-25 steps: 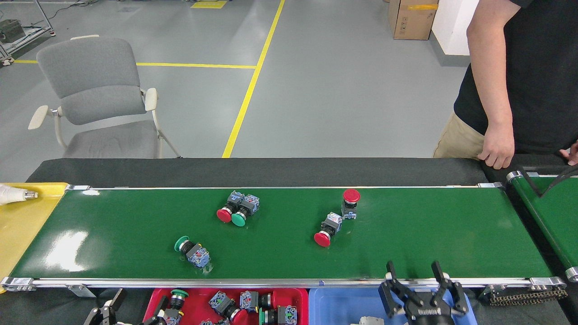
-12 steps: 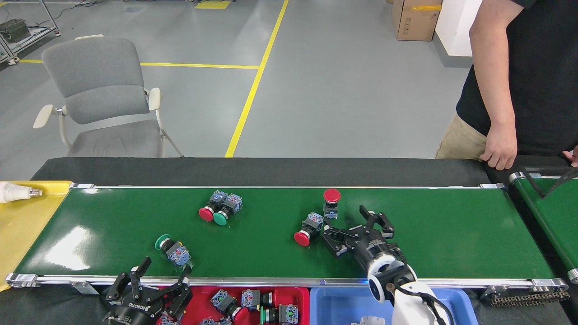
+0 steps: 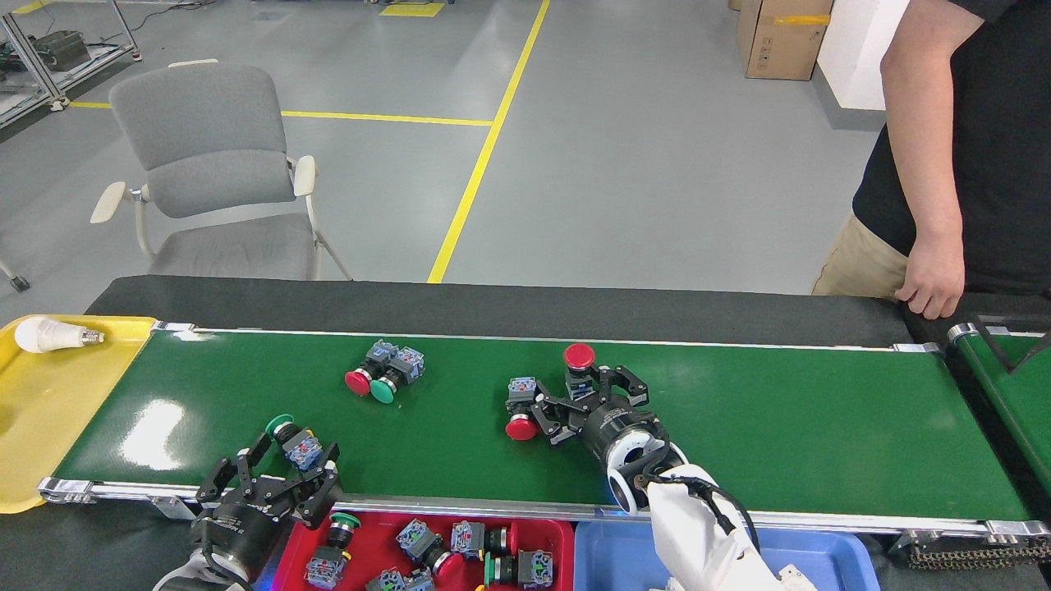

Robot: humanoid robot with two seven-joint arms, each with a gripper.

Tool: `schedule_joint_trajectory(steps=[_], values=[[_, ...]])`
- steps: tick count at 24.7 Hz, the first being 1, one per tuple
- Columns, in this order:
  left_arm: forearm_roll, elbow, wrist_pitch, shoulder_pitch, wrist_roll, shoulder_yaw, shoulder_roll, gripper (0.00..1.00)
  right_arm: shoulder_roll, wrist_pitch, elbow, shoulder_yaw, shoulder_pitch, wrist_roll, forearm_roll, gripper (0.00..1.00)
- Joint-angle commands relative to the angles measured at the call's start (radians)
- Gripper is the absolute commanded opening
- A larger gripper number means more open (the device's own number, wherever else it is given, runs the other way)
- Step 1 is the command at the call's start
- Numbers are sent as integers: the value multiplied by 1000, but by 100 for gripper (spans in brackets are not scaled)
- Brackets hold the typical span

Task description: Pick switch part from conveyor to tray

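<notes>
Several switch parts lie on the conveyor (image 3: 821, 427). A green-capped switch (image 3: 292, 442) rests near the front rail, and the fingertips of my left gripper (image 3: 286, 466) stand open on either side of it. A red and a green switch (image 3: 379, 374) lie paired at mid-left. My right gripper (image 3: 581, 400) is closing low over the belt. A red switch on its side (image 3: 520, 409) lies just left of its fingers, and an upright red-capped switch (image 3: 579, 366) stands at its fingertips. The red tray (image 3: 542, 532) below the front rail holds several switches.
A blue tray (image 3: 829, 552) sits beside the red one. A yellow tray (image 3: 41, 410) with a light bulb (image 3: 51, 335) is at the belt's left end. A second green belt (image 3: 1014, 386) is at right. A person's hand (image 3: 934, 287) rests at the far right; a chair (image 3: 213, 172) stands behind.
The belt carried the switches left. My right gripper moved left up to the two red switches. My left gripper moved to the front rail around the green switch.
</notes>
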Motion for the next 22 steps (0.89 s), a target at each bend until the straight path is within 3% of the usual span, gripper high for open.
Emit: schedule_joint_trajectory(steps=[1, 2, 5, 8, 12, 16, 17, 18, 20, 21, 22], values=[[4, -8, -8, -5, 4, 1, 9, 49, -2, 3, -17, 0, -19, -15, 0, 2], [8, -8, -11, 0, 7, 2, 9, 35, -2, 3, -20, 0, -18, -15, 0, 2], [19, -17, -14, 14, 15, 2, 7, 22, -2, 3, -60, 0, 1, -15, 0, 2], [57, -83, -37, 75, 15, -4, 9, 15, -4, -6, -187, 8, 60, -15, 0, 2], [73, -218, -144, 185, 15, 4, 5, 14, -81, -48, -459, 112, 211, -4, -3, 2], [82, -290, -233, 248, 15, 7, -5, 14, -133, -81, -631, 223, 335, -4, 2, 3], [91, -313, -255, 273, 15, 7, -5, 14, -140, -86, -652, 250, 350, -4, 3, 8], [100, -338, -291, 297, 15, 5, -4, 14, -144, -86, -660, 275, 355, -4, 5, 24], [126, -394, -328, 353, 15, 9, -5, 24, -137, -81, -658, 329, 353, -7, 29, 100], [134, -414, -328, 371, 15, 10, -10, 42, -136, -83, -657, 346, 353, -9, 37, 100], [135, -427, -328, 382, 15, 12, -14, 67, -134, -84, -657, 352, 353, -7, 37, 100]])
